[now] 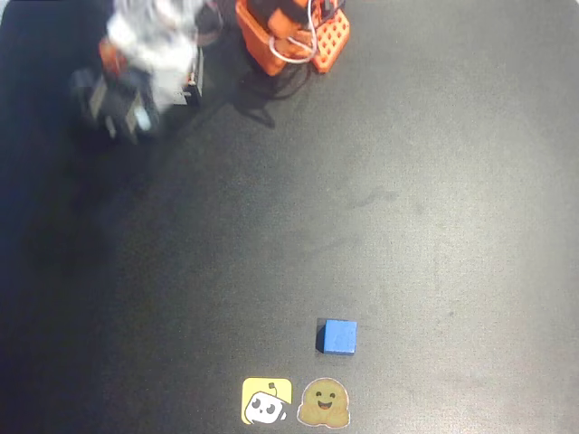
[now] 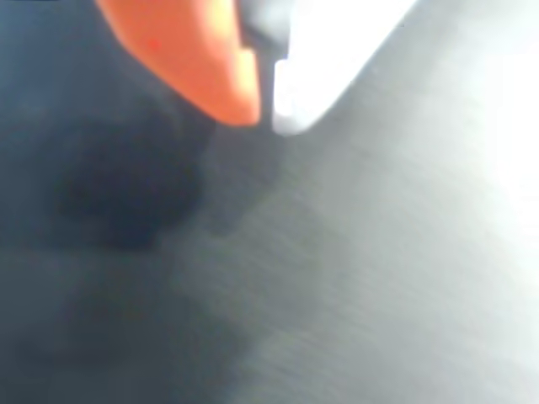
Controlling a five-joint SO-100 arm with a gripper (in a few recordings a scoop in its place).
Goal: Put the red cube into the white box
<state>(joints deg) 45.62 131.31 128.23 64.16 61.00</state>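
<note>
The overhead view shows a dark table surface (image 1: 434,199). The arm (image 1: 149,54) sits at the upper left, blurred; its white and orange parts are smeared, and its gripper is closed and empty. The orange arm base (image 1: 289,36), with white cable loops, is at the top centre, just right of the arm. A blue cube (image 1: 339,336) rests on the table at the lower centre, well apart from the arm. Below the cube, near the bottom edge, lie two stickers side by side: a yellow square sticker (image 1: 267,401) and a brown smiling-face sticker (image 1: 324,403).
</note>
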